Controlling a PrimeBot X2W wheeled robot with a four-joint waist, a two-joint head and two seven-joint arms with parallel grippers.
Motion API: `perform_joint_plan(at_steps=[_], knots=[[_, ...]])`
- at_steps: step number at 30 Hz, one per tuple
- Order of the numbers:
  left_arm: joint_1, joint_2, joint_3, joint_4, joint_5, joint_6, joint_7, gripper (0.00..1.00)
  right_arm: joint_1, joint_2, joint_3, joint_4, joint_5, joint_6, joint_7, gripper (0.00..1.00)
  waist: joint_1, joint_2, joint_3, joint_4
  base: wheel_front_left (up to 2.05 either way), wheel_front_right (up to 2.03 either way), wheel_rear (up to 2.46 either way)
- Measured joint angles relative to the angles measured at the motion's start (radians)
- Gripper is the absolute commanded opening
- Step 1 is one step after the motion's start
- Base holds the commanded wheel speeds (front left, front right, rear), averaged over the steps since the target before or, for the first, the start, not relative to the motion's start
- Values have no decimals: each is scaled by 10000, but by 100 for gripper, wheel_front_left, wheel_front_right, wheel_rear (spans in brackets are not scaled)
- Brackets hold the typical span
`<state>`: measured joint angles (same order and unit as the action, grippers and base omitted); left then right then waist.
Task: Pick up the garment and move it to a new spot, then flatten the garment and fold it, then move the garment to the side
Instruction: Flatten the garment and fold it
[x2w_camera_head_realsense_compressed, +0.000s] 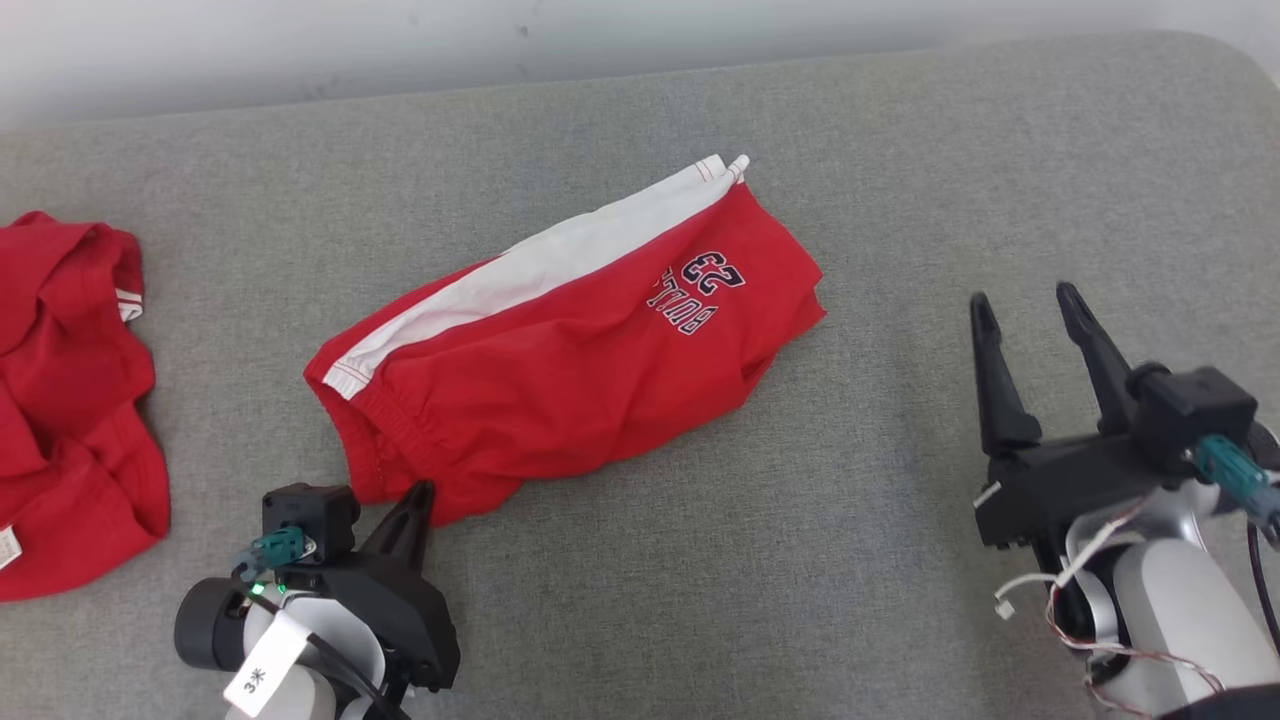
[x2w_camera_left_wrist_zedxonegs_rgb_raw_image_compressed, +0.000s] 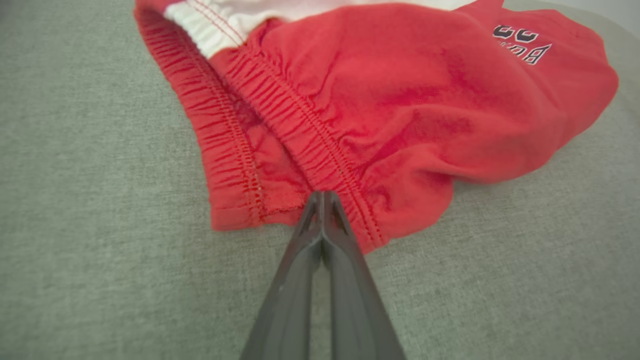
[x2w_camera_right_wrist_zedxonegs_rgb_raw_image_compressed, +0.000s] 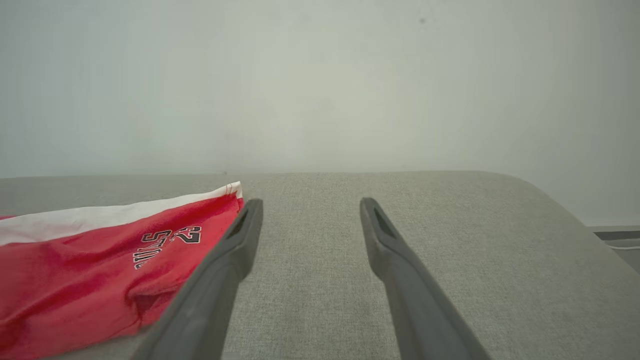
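The garment (x2w_camera_head_realsense_compressed: 570, 340) is a pair of red shorts with a white side stripe and dark lettering, lying crumpled across the middle of the grey padded surface (x2w_camera_head_realsense_compressed: 800, 560). My left gripper (x2w_camera_head_realsense_compressed: 420, 495) is at its near left corner. In the left wrist view the fingers meet at the elastic waistband's edge, so the left gripper (x2w_camera_left_wrist_zedxonegs_rgb_raw_image_compressed: 322, 197) is shut on the garment (x2w_camera_left_wrist_zedxonegs_rgb_raw_image_compressed: 400, 100). My right gripper (x2w_camera_head_realsense_compressed: 1025, 300) stands open to the right of the shorts, apart from them. The right wrist view has the right gripper (x2w_camera_right_wrist_zedxonegs_rgb_raw_image_compressed: 310, 210) over bare surface, with the garment (x2w_camera_right_wrist_zedxonegs_rgb_raw_image_compressed: 75, 270) to its left.
A second red garment (x2w_camera_head_realsense_compressed: 60, 400) lies bunched at the left edge of the surface. The surface's far edge meets a pale wall (x2w_camera_head_realsense_compressed: 600, 40), and its right far corner is rounded (x2w_camera_right_wrist_zedxonegs_rgb_raw_image_compressed: 550, 200). Bare grey surface stretches between the shorts and my right gripper.
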<state>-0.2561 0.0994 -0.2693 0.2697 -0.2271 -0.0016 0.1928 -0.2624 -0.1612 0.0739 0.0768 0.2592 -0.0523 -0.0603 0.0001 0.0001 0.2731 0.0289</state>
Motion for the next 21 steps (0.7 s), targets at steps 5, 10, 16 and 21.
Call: perform_joint_plan(at_steps=[5,10,16,21], knots=[[-91,-31,-73,92,-13,-4,17,0,-403,-190,280,161,-165,224,360,100,0,0,32,98,0,0,0],[-251,-59,-88,125,-13,-73,17,0,-803,-370,709,635,-230,654,1139,100,0,0,76,276,0,0,0],[-416,-119,-159,150,-13,-75,-12,0,-1431,-568,1091,1536,-228,1099,2151,100,0,0,126,493,0,0,0],[-452,-178,-270,150,-15,-84,-21,0,-2209,-562,1122,2169,-38,1235,2805,100,0,0,225,640,0,0,0]])
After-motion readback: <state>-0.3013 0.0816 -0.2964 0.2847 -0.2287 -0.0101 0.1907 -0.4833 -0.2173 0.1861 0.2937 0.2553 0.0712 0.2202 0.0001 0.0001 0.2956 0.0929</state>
